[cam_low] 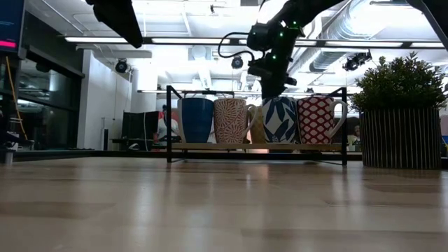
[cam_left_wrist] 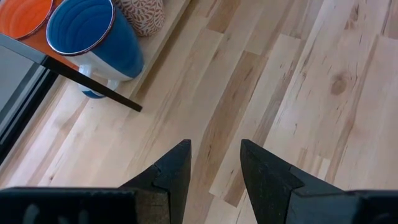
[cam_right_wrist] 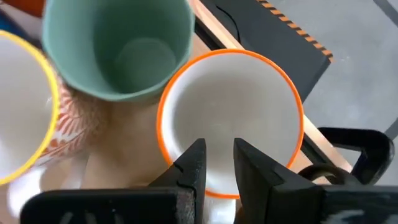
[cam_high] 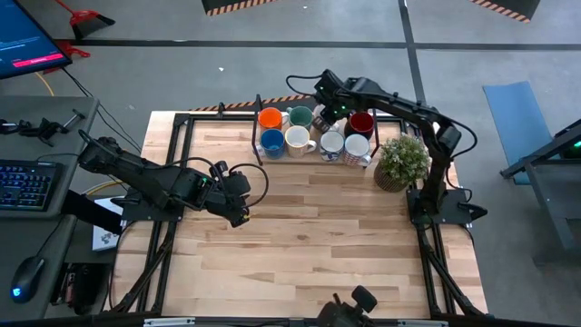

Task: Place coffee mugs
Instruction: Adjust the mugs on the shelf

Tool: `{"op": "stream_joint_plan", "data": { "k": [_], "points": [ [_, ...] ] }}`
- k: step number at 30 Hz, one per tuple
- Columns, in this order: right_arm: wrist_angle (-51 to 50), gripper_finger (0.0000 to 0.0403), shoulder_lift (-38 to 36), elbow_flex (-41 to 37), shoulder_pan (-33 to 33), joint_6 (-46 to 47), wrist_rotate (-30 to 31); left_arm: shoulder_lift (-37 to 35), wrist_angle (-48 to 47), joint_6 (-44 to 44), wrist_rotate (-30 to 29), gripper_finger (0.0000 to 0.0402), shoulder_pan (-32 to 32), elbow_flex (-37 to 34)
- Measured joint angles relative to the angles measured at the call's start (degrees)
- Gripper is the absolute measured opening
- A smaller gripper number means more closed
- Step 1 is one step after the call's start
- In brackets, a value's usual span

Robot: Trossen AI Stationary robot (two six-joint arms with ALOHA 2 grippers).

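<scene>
**A:** What do you see from above?

**B:** In the high view, the eight coffee mugs stand in two rows on the rack at the far edge of the table. The potted plant is just beside it. My right gripper hangs over the back row, between the teal mug and the dark red mug. My left gripper waits over bare wood, well apart from the rack.

**A:** And the low view?

**B:** The right gripper is above the rack, low over the mugs. The front row shows four: the blue mug and three patterned ones.

**A:** The left wrist view?

**B:** Its two fingers stand apart, with only table between them. The blue mug is near, at the corner of the rack.

**A:** The right wrist view?

**B:** I look straight down into a white mug with an orange rim, next to the teal mug. Whether this gripper already grips it or is free, I cannot tell.

**A:** Which step is this?

**B:** I judge it is the setting of this back-row mug in its place. Next I must confirm that it sits flat, then release and rise straight up, so that I do not catch the neighbours.
</scene>
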Motion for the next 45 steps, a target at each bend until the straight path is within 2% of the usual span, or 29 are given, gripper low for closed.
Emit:
{"op": "stream_joint_plan", "data": {
  "k": [11, 40, 45],
  "points": [
    [1.26, 0.0059, 1.42, -0.04, 0.14, -0.74, 1.35, 0.00, -0.02, -0.01, 0.17, 0.0129, 0.00, 0.00],
    [-3.28, 0.0059, 2.18, -0.04, -0.37, -2.39, 2.29, 0.00, -0.02, -0.01, 0.22, 0.0129, 0.01, 0.00],
    [-4.24, 0.0059, 2.20, -0.04, -0.36, -2.42, 5.05, 0.00, -0.01, 0.18, 0.22, 0.0129, -0.01, 0.00]
  ]
}}
